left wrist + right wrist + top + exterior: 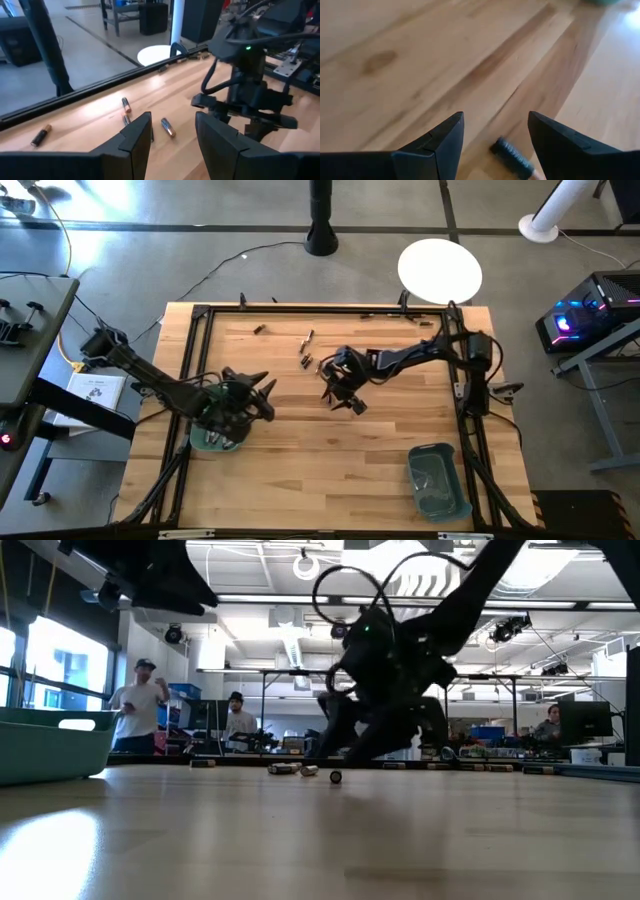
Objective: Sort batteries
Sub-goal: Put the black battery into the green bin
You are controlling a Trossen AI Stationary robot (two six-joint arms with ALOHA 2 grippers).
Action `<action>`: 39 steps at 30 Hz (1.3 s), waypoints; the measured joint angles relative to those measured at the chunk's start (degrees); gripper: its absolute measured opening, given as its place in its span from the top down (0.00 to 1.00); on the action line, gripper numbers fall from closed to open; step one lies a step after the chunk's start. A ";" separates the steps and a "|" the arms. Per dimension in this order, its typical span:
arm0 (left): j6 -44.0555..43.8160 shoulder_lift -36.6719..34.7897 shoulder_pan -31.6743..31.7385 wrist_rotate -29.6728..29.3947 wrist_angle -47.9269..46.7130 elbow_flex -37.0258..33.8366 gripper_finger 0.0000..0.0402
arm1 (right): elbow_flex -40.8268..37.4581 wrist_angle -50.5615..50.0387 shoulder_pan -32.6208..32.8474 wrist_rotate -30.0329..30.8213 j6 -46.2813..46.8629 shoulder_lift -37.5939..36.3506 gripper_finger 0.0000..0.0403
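My right gripper [495,137] hangs wide over a dark battery [512,157] — I'd centre it, then close; left gripper [172,132] waits parted, empty.

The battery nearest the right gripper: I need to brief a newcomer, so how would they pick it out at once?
Find the wooden table, then the right gripper hanging open near its middle. The battery lies on the wood just between and below its fingers. It is dark and alone, apart from the loose batteries farther back.

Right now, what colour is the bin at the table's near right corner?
Teal; the bin shows best in the high view.
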 joint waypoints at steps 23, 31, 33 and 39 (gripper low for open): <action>1.53 0.14 0.51 0.55 -0.51 -0.04 0.64 | -4.08 8.15 -2.92 2.57 20.25 3.30 0.92; -0.37 0.12 1.03 4.75 3.99 -3.77 0.64 | -11.40 53.72 -2.95 2.89 46.42 3.64 0.92; 0.73 0.32 1.46 6.87 9.95 -6.41 0.63 | -11.70 64.26 -2.76 2.75 52.11 3.70 0.92; 18.31 4.19 4.81 13.74 42.01 -13.87 0.55 | -8.60 84.46 -2.45 1.16 64.28 3.61 0.92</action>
